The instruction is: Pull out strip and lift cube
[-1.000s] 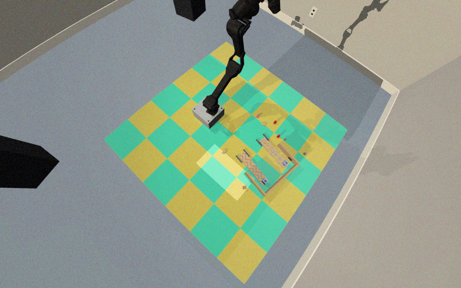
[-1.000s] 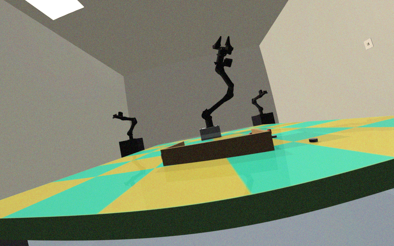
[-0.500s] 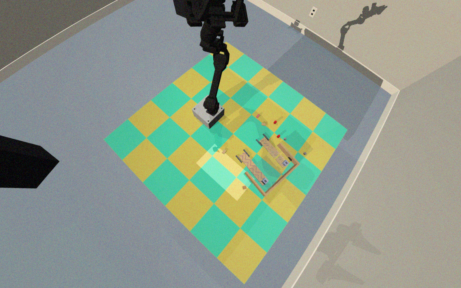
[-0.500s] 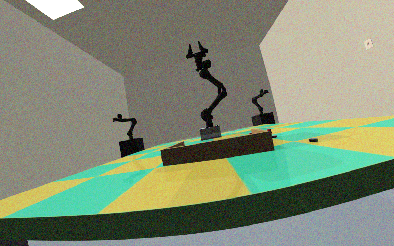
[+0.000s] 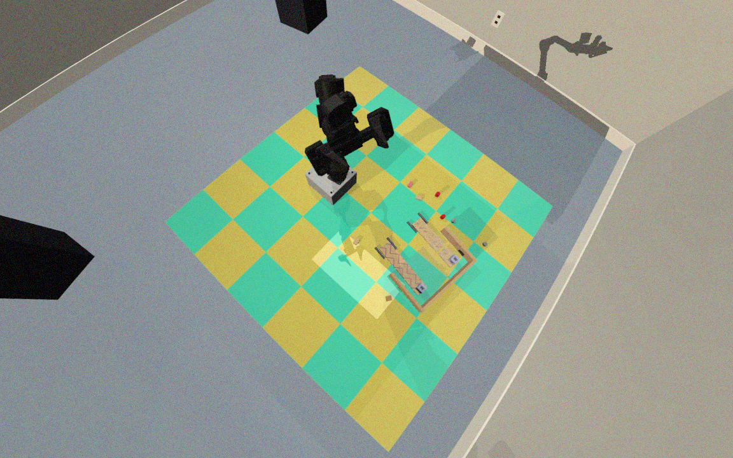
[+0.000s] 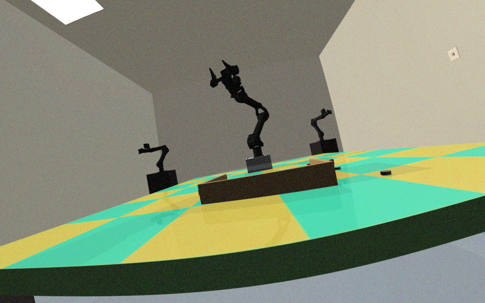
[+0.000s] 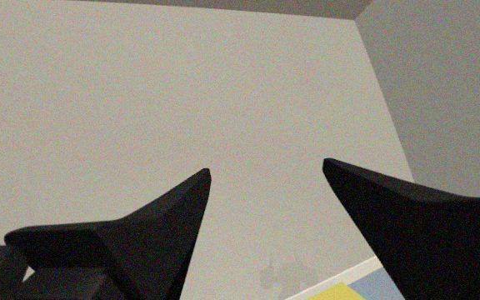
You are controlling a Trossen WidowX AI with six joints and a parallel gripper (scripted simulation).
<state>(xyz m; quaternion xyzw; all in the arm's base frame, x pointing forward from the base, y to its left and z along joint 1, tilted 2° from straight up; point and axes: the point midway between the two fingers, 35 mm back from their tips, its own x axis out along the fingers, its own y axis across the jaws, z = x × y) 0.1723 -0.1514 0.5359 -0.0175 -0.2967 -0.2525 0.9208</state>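
Two strips lie side by side inside a low wooden fence [image 5: 450,281] [image 6: 267,184]. The left strip [image 5: 400,264] has a herringbone pattern and bears a small grey cube [image 5: 421,288] at its far end. The right strip [image 5: 436,242] is paler and bears a similar cube [image 5: 453,259]. I cannot tell which strip is whole or which cube is labelled. My arm [image 5: 340,133] is folded up high over its base [image 5: 330,185] [image 6: 258,163]. My gripper [image 6: 219,73] [image 7: 265,168] is open and empty, far above the table, facing a wall.
Small red pieces [image 5: 437,193] [image 5: 442,216], tan blocks [image 5: 410,184] [image 5: 357,240] [image 5: 388,298] and a grey piece [image 5: 484,244] [image 6: 386,173] lie scattered around the fence. The ceiling light is reflected as a pale rectangle [image 5: 352,273] left of the strips. Other arms on black pedestals [image 6: 159,176] [image 6: 323,144] stand beyond the table.
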